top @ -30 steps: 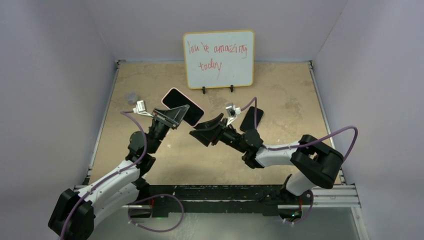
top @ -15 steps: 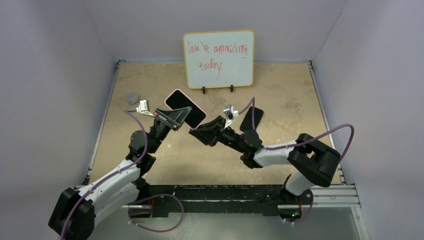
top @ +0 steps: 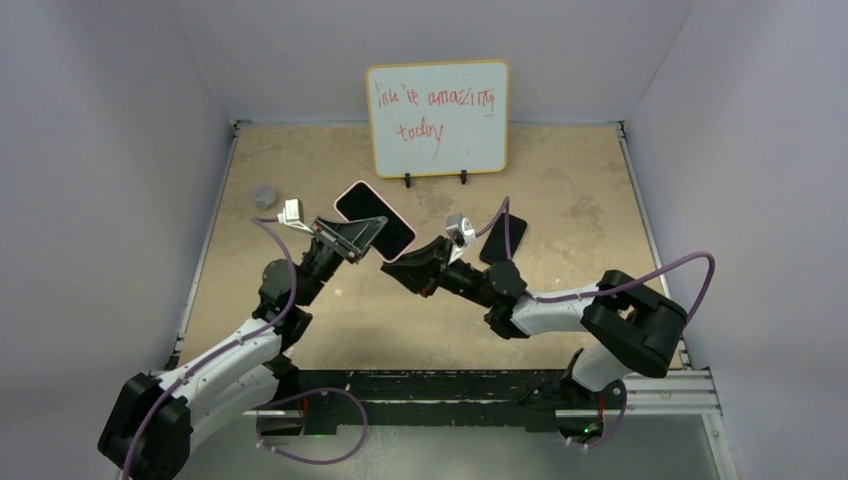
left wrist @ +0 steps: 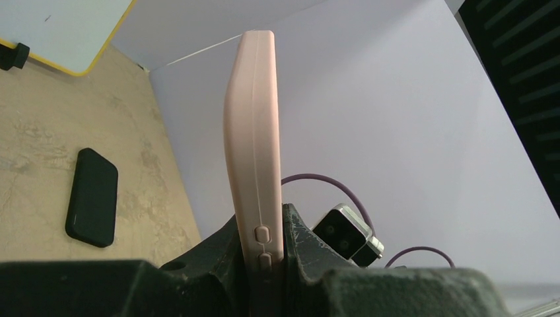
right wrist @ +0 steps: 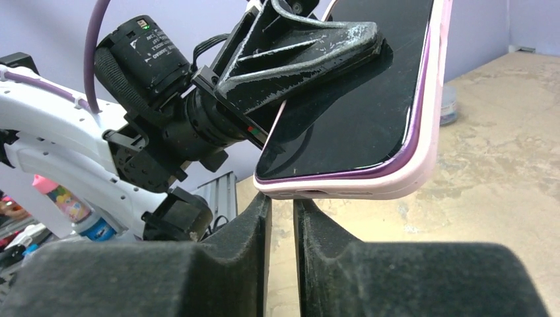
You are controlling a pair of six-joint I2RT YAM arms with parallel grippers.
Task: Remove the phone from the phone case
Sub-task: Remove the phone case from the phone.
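A phone with a black screen (top: 376,220) sits in a pink case (left wrist: 254,145) and is held in the air, tilted. My left gripper (top: 360,234) is shut on the case's lower side, by its buttons (left wrist: 263,232). In the right wrist view the screen (right wrist: 356,105) shows a purple rim inside the pink case (right wrist: 413,173). My right gripper (right wrist: 282,201) is nearly shut with a narrow gap and holds nothing. Its fingertips (right wrist: 261,205) are right under the case's bottom edge. It also shows in the top view (top: 393,268).
A second black phone (top: 503,238) lies flat on the table behind my right arm; it also shows in the left wrist view (left wrist: 92,197). A whiteboard (top: 437,118) stands at the back. A small grey object (top: 264,192) sits at the far left.
My right gripper has nearly shut at the phone's bottom edge. My left gripper has shifted the phone slightly to the right.
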